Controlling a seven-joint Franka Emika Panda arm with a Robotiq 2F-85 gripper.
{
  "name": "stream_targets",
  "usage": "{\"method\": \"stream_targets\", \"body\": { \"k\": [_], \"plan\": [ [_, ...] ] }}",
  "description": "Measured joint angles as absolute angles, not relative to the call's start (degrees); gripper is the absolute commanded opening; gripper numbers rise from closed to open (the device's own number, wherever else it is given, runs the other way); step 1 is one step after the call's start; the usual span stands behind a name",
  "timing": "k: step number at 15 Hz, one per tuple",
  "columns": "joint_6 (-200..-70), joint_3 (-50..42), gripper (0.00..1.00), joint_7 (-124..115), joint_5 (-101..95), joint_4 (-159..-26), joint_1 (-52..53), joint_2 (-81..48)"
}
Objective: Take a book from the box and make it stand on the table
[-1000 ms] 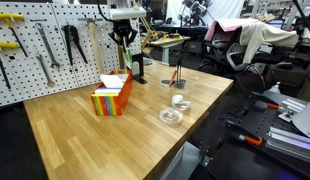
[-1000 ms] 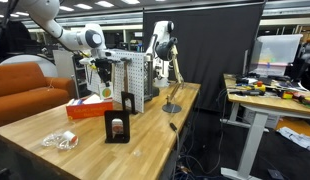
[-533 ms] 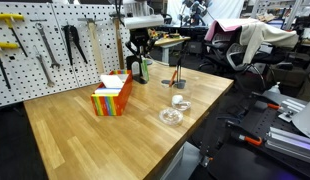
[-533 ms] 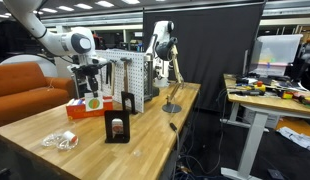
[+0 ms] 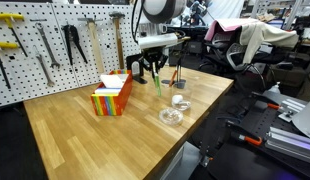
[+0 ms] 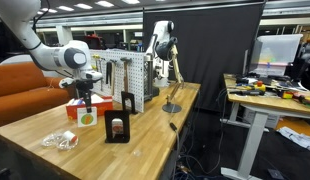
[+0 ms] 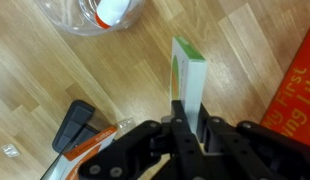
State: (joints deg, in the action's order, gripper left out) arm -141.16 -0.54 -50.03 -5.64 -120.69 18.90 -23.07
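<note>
Over the table: 1 book gripped and waiting to be stood up

Between the jaws in the wrist view, the gripper [image 7: 191, 120] is clamped on the book [image 7: 189, 72]. It pinches the thin volume across its 2 faces near one end, with the white, green-marked cover on one side and the pale page block turned towards the camera. The book hangs over bare wood of the table [image 7: 245, 40], apart from the box [image 7: 295, 95] at the right edge and from a clear dish [image 7: 95, 15] further out. Whether its lower edge touches the wood, I cannot tell.

Doing this step well, as I judge it, means lowering the book plumb until its bottom edge sits flat on open wood between box and dishes. A book this thin has a narrow base and should tip at the slightest nudge. The jaws ought to part slowly and evenly, then the arm should rise straight up without brushing the cover.

Counted in an exterior view:
- 1 gripper [image 5: 155, 72] holding 1 book
- 2 clear dishes [image 5: 170, 116] near the table edge
- 1 box [image 5: 112, 98], holding pale books [image 5: 115, 80] too closely packed to number
- 1 pegboard [image 5: 55, 40] of tools, furthest back
</note>
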Motion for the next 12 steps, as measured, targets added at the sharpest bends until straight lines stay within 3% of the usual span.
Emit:
{"method": "stream_targets", "body": {
  "k": [7, 8, 9, 10, 12],
  "plan": [
    [-142.37, 0.16, 0.04, -48.37, -3.48, -119.89, 18.14, -25.43],
    [-142.4, 0.33, 0.09, -48.03, -3.02, -119.69, 18.07, -25.68],
    [-142.4, 0.49, 0.39, -47.65, -2.57, -119.49, 18.02, -25.92],
    [-142.4, 0.62, 0.4, -47.34, -2.24, -119.33, 17.97, -26.1],
    [-142.4, 0.8, 0.53, -46.63, -1.51, -119.21, 17.89, -26.16]
  ]
}}
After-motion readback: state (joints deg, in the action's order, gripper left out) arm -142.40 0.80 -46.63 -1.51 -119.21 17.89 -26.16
